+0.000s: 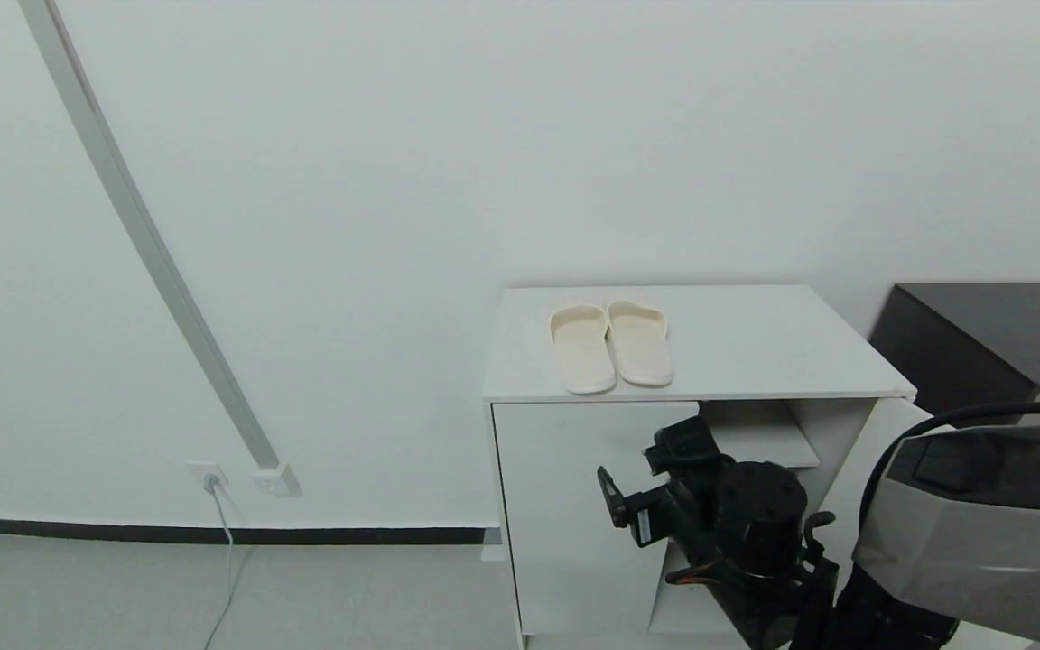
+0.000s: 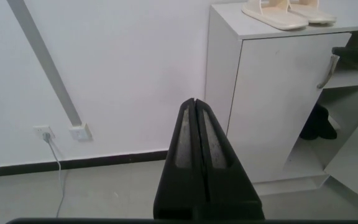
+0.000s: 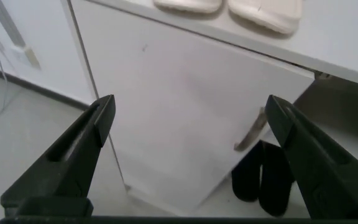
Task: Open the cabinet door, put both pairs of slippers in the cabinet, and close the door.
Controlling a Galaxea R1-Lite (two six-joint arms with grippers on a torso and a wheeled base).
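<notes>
So, cream slippers (image 1: 611, 346) lie mid-frame atop the cabinet (image 1: 755, 343), lengthwise, toes to the wall (image 1: 484, 135). The right wrist view catches black slippers (image 3: 263, 177) inside; right gripper (image 3: 189, 106) wide, left gripper (image 2: 195, 106) pinched closed.

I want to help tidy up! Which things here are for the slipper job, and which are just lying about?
For the job:
white cabinet
its closed door
cream slippers on top
black slippers inside, low down

Just lying about:
wall socket
grey cable
slanted wall strip
dark furniture beside the cabinet
</notes>
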